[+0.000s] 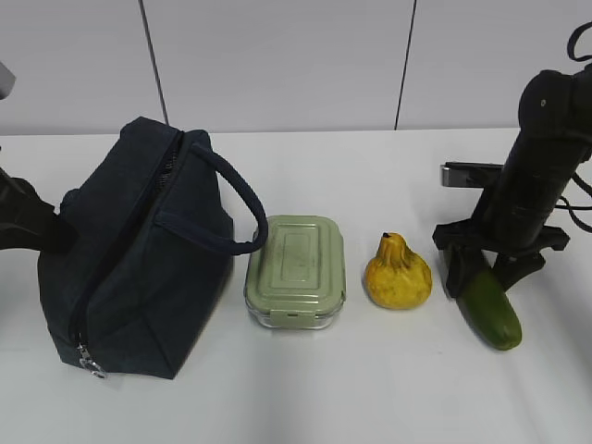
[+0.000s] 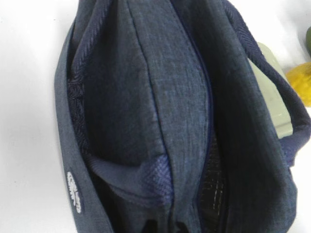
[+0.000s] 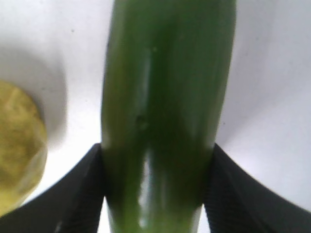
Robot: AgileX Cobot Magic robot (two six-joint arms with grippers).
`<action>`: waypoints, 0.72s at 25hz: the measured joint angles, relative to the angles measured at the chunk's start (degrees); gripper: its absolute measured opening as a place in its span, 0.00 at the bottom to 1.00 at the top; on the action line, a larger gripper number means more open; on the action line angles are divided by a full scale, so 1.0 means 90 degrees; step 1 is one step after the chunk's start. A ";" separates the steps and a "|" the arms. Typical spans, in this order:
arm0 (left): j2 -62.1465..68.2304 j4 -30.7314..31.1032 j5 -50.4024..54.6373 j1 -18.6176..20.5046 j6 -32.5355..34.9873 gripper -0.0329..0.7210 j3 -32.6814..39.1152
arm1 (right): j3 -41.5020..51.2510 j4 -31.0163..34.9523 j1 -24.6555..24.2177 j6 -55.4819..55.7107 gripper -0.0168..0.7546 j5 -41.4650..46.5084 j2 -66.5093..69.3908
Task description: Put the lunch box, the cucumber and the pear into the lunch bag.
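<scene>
The dark navy lunch bag [image 1: 139, 259] stands at the left, its zipper partly open along the top. The left wrist view looks down on the bag [image 2: 165, 97]; a slit shows dark lining. My left gripper [image 2: 166, 227] shows only as two dark tips at the bottom edge, close together with a fold of the bag's fabric between them. The lunch box [image 1: 296, 271] with its sage-green lid lies right of the bag. The yellow pear [image 1: 398, 273] stands right of it. My right gripper [image 1: 486, 268] is shut on the far end of the dark green cucumber [image 3: 165, 97], which lies at the right [image 1: 492, 313].
The bag's looped strap handle [image 1: 236, 199] arches over toward the lunch box. A grey bracket [image 1: 467, 174] sits behind the right arm. The left arm [image 1: 23, 217] presses against the bag's left side. The pear [image 3: 17, 145] lies just left of the cucumber.
</scene>
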 joint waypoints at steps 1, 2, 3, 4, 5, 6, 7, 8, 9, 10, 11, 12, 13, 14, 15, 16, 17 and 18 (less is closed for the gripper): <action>0.0000 -0.0049 0.0000 0.0000 0.0000 0.05 0.0000 | -0.0049 0.0012 0.0000 0.0000 0.55 0.0027 -0.0033; 0.0000 -0.0141 0.0000 0.0000 0.0000 0.05 0.0000 | -0.0090 0.0059 0.0000 -0.0013 0.55 0.0040 -0.0130; 0.0000 -0.0237 0.0000 0.0000 0.0000 0.05 0.0000 | -0.0117 0.0150 0.0000 -0.0023 0.55 0.0054 -0.0245; 0.0000 -0.0338 0.0000 0.0000 0.0000 0.05 0.0000 | -0.0166 0.0299 0.0000 -0.0063 0.55 0.0054 -0.0419; 0.0000 -0.0439 0.0006 0.0000 0.0000 0.05 0.0000 | -0.0211 0.0475 0.0000 -0.0132 0.55 0.0054 -0.0591; 0.0000 -0.0481 0.0006 0.0000 0.0000 0.05 0.0000 | -0.0263 0.0754 0.0000 -0.0198 0.55 0.0062 -0.0816; 0.0000 -0.0515 0.0006 0.0000 0.0000 0.05 0.0000 | -0.0317 0.1175 0.0000 -0.0325 0.55 0.0080 -0.1042; 0.0000 -0.0541 0.0006 0.0000 0.0000 0.05 0.0000 | -0.0369 0.1535 0.0000 -0.0454 0.55 0.0109 -0.1229; 0.0000 -0.0600 -0.0001 0.0000 0.0000 0.05 0.0000 | -0.0422 0.1924 0.0015 -0.0620 0.55 0.0138 -0.1430; 0.0000 -0.0687 -0.0008 0.0000 0.0000 0.05 0.0000 | -0.0474 0.2379 0.0029 -0.0812 0.55 0.0168 -0.1606; 0.0002 -0.0781 -0.0024 0.0000 -0.0006 0.05 0.0000 | -0.0548 0.2804 0.0119 -0.0991 0.55 0.0202 -0.1754; 0.0002 -0.0848 -0.0038 0.0000 -0.0006 0.05 0.0000 | -0.0636 0.3122 0.0210 -0.1115 0.55 0.0217 -0.1853; 0.0002 -0.0896 -0.0050 0.0000 -0.0006 0.05 0.0000 | -0.0720 0.3462 0.0362 -0.1267 0.55 0.0244 -0.1947; 0.0002 -0.0918 -0.0050 0.0000 -0.0006 0.05 0.0000 | -0.0844 0.3777 0.0559 -0.1408 0.55 0.0257 -0.1986; 0.0002 -0.0929 -0.0050 0.0000 -0.0006 0.05 0.0000 | -0.0938 0.4000 0.0791 -0.1464 0.55 0.0257 -0.1997; 0.0002 -0.0942 -0.0050 0.0000 -0.0006 0.05 0.0000 | -0.1046 0.4204 0.1001 -0.1501 0.55 0.0242 -0.1997; 0.0002 -0.0952 -0.0050 0.0000 -0.0006 0.05 0.0000 | -0.1118 0.4326 0.1224 -0.1532 0.55 0.0147 -0.1984; 0.0002 -0.0949 -0.0050 0.0000 -0.0006 0.05 0.0000 | -0.1186 0.4397 0.1498 -0.1561 0.55 -0.0015 -0.1971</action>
